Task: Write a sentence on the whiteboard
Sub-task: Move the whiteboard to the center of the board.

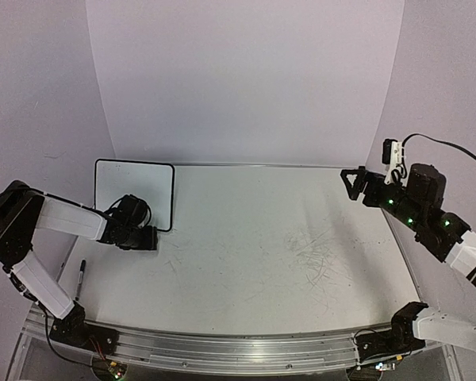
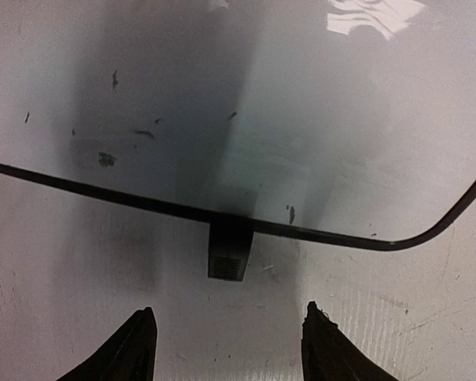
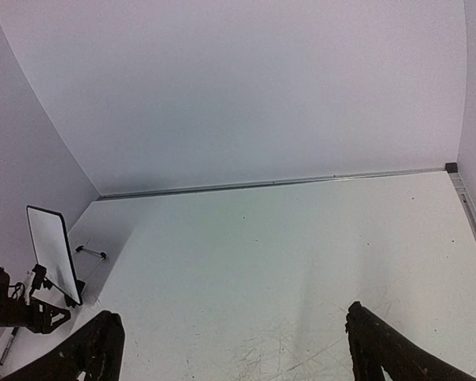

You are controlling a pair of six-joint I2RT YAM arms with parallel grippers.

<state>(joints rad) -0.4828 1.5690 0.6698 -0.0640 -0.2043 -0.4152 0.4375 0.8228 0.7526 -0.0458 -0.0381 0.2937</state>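
Whiteboard [image 1: 135,186]: unwritten, upper left.
Left end effector [image 2: 228,311]: spread open, empty, facing its foot [image 2: 228,250].
Risk: my push could tip it; marker [image 1: 81,278] lies ungrasped.

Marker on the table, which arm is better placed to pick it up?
Left. The marker lies beside the left arm, whose open jaws are at the whiteboard; the right arm is across the table, raised.

left gripper [image 2: 230,317] sits low at 9 o'clock, jaws apart; right gripper [image 1: 349,182] hangs raised at 3 o'clock, jaws wide.
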